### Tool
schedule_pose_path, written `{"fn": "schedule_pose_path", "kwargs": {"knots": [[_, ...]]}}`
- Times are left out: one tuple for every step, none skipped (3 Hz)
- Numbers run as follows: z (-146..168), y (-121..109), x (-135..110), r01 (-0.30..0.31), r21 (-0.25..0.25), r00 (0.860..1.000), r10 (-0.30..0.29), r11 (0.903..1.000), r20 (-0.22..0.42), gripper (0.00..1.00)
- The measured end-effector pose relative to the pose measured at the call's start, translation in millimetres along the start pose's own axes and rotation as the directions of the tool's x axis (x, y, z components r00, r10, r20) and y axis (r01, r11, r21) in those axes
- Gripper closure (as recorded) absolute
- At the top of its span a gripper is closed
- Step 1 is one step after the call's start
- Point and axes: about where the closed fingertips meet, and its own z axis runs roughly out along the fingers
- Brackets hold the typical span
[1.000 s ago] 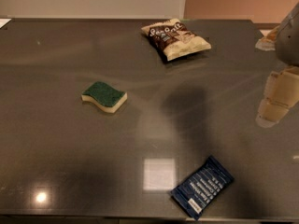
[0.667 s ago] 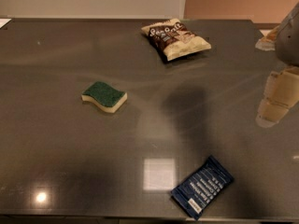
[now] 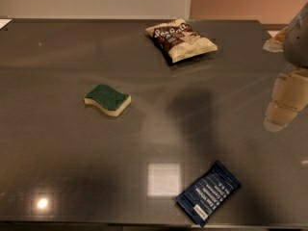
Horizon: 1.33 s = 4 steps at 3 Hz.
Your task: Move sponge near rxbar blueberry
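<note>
hand (image 3: 284, 106) cut off at right edge — gripper open, empty — sponge (image 3: 107, 99) well apart

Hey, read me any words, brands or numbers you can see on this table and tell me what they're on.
rxbar blueberry: rows of white text on the navy wrapper, too small to read.
snack bag: pale lettering, too small to read.
sponge, gripper at the right edge: no text.

change: none seen | jaws: over right table (image 3: 72, 167) edge, unmoved
</note>
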Motion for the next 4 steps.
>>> {"fn": "schedule_pose_path", "kwargs": {"knots": [[0.0, 0.0, 0.0, 0.000, 0.000, 1.000, 0.000, 1.0000, 0.000, 0.00], [20.0, -20.4, -42.7, 0.033, -0.041, 0.998, -0.031, 0.9986, 0.046, 0.00], [45.3, -44.1, -98.1, 0.064, -0.084, 0.993, -0.054, 0.9944, 0.108, 0.00], [64.7, -57.0, -144.5, 0.088, -0.117, 0.986, -0.070, 0.9892, 0.153, 0.00]]}}
